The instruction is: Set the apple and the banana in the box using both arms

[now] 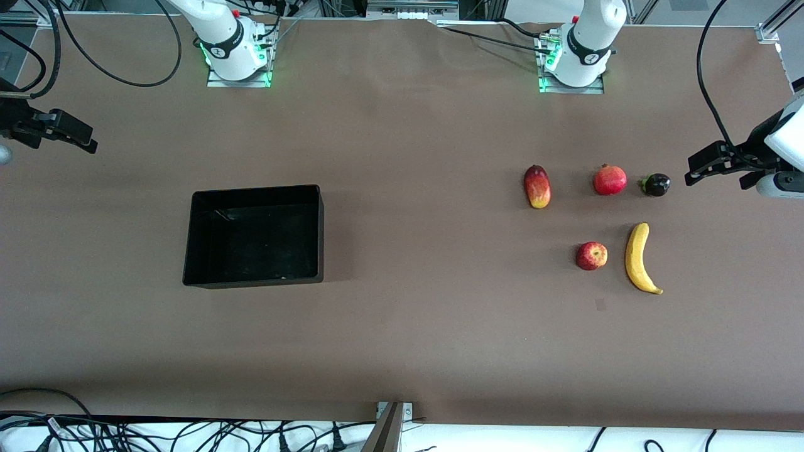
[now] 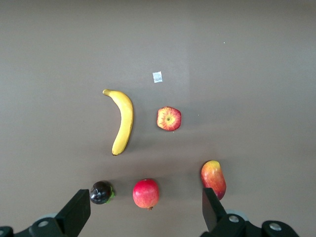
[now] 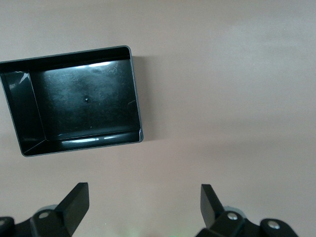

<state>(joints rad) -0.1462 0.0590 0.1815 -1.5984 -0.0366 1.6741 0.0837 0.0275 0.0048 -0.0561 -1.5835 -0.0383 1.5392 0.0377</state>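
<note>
Nothing had been lifted yet, so the step in hand looked like a first reach, and the apple (image 1: 592, 256) served as the handiest landmark. Just beside it, toward the left arm's end of the table, lay the banana (image 1: 641, 258), long, curved and smooth yellow with a dark tip, its length running near to far. The apple itself was small and round, red streaked with yellow, its dimpled end turned upward in the left wrist view. Farther from the front camera than the apple stood a row of three: an elongated red-yellow mango (image 1: 537, 186), a uniformly red pomegranate (image 1: 610, 179) with a crown tip, and a small dark glossy fruit (image 1: 656, 184) with a green cap. Well apart from the apple, toward the right arm's end, sat the box (image 1: 254, 235), a shallow black rectangular bin with shiny inner walls, holding nothing. The left gripper (image 2: 143, 210) hung with its fingers spread wide over the table near the dark fruit, grasping nothing; the right gripper (image 3: 143, 202) waited, likewise spread and carrying nothing, over bare table near the box. To do the reach well, I judged the left arm should close across the banana's narrow width at mid-length, where the curve is gentlest, or come straight down on the apple, since a round, slick skin may roll or squirt out of an off-centre pinch.
</note>
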